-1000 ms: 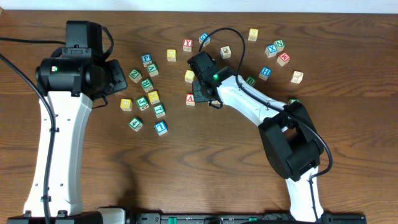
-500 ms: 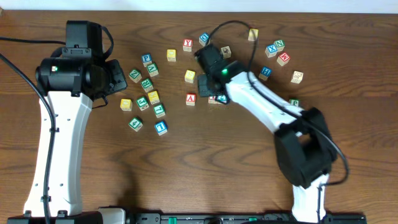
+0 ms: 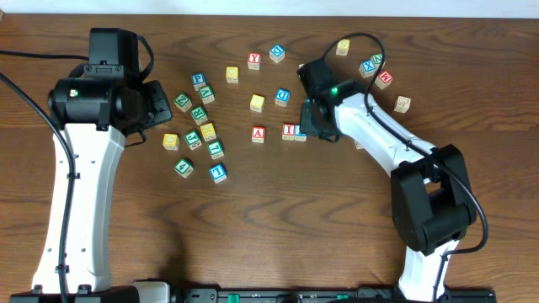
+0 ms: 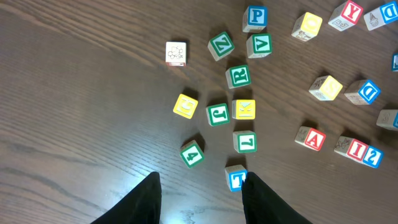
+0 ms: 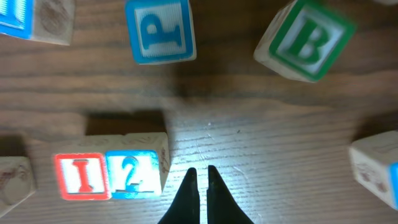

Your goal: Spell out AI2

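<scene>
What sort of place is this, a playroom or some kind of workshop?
Most likely a robotics test bench: a left arm and a right arm fixed at a wooden table, with scattered lettered blocks that look like practice pieces.

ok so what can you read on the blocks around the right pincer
"A": red-edged A block
"I": red-edged I block
"2": blue-edged 2 block, touching the I block
"P", possibly "D", blurred: blue-edged block
"B": green-edged block
edge blocks in the right wrist view: cut off or blurred, unreadable
</scene>
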